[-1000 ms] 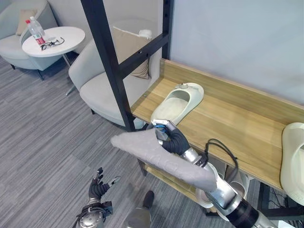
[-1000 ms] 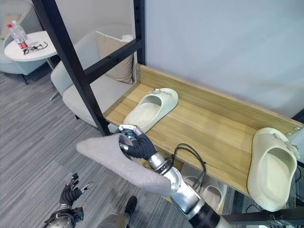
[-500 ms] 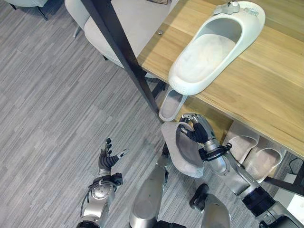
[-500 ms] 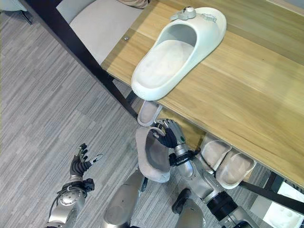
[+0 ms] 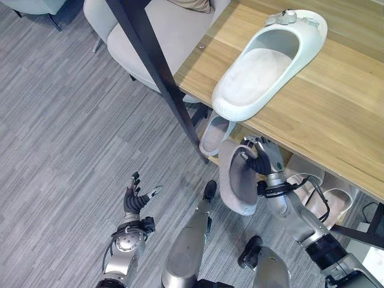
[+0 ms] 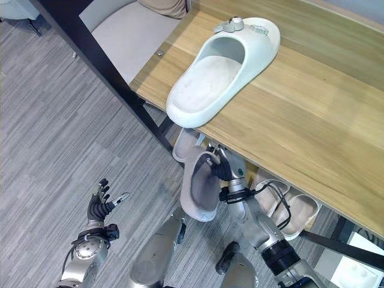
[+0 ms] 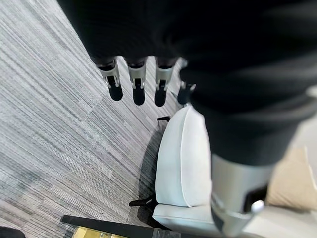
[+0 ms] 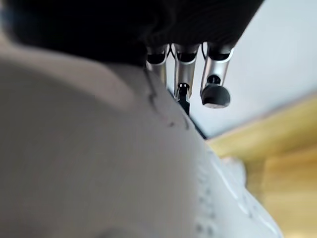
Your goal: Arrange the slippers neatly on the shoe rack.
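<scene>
Left eye view: the right robot hand (image 5: 259, 161) is curled round the edge of a pale grey soft slipper (image 5: 235, 185), carrying it tilted with its hollow turned toward the camera, just below the front edge of the light wooden top shelf of the shoe rack (image 5: 336, 114). That low carry suggests the slipper is meant for the lower shelf, where other pale slippers (image 6: 300, 213) already sit side by side, with one more (image 5: 214, 134) near the black metal rack post (image 5: 153, 72). On the top shelf lies a white moulded clog-style slipper with a strap (image 5: 267, 63), its heel end reaching slightly past the shelf's front edge, so a rising arm could knock it. The left robot hand (image 5: 137, 197) hangs low over the grey striped carpet floor (image 5: 66, 150) with fingers spread and nothing in it, well apart from the rack. Room looks tight: the gap under the top shelf is bounded by the post on one side and the parked slippers on the other, leaving a narrow slot between them. A light grey upholstered armchair (image 5: 138, 30) stands beyond the post, clear of the work.
</scene>
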Available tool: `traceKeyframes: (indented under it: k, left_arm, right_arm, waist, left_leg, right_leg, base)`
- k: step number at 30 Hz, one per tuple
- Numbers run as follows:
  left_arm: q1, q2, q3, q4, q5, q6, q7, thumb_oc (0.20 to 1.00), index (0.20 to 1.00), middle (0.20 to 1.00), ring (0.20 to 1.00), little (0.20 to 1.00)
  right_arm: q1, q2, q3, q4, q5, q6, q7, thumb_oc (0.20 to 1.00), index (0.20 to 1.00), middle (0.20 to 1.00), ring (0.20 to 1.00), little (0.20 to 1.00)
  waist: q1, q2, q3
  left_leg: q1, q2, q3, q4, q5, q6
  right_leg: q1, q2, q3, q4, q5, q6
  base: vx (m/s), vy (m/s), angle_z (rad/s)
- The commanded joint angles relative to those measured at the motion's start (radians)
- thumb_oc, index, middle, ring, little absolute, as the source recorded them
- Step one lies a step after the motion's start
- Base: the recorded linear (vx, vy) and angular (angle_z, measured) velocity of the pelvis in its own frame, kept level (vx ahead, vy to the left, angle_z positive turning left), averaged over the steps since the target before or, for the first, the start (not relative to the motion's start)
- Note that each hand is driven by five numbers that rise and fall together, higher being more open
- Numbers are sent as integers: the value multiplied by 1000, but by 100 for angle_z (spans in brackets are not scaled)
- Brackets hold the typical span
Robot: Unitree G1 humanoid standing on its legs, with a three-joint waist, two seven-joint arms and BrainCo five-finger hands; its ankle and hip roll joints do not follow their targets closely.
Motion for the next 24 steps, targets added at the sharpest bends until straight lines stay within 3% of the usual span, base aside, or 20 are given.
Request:
traceKeyframes:
  k: [1,10,11,17,24]
  left_arm:
    - [5,37,-2,-78,-26,-64,3,1000,1000,1000,1000,1000]
    - [-61,77,-62,-190,-11,-89,7,1000,1000,1000,1000,1000]
    - [-72,78,-69,-203,-14,-93,8,1000,1000,1000,1000,1000]
    - [-116,101,-107,-263,-16,-111,7,1000,1000,1000,1000,1000]
    - [-126,128,-142,-299,-28,-129,4,1000,1000,1000,1000,1000]
  right_arm:
    - [-66,-15,-23,18,-34,13,-87,200,200,200,200,200]
    - [-212,-25,-36,191,-52,98,-200,200,200,200,200,200]
    - [-226,-25,-28,212,-56,106,-209,200,200,200,200,200]
    - [-318,-29,-5,330,-59,145,-258,200,200,200,200,200]
    - [-465,-42,10,517,7,177,-313,200,200,200,200,200]
  waist:
    - [22,-18,-12]
    - [39,-28,13]
    - [40,-33,10]
    - [53,-33,17]
    - [74,-30,13]
  left_leg:
    - [22,55,6,166,-253,-32]
    - [-42,56,-7,197,-254,-34]
    - [-37,60,-10,200,-282,-40]
    - [-74,58,-27,205,-281,-45]
    - [-114,48,-44,221,-287,-47]
  right_leg:
    - [-89,-35,20,-104,142,-8]
    - [-141,-28,18,-79,134,-8]
    - [-137,-25,24,-71,107,0]
    - [-161,-24,4,-55,91,0]
    - [-186,-30,-2,-25,73,-2]
  base:
    - [-33,9,-13]
    - [6,-3,1]
    - [97,-37,-1]
    - [36,-19,7]
    - [29,-8,16]
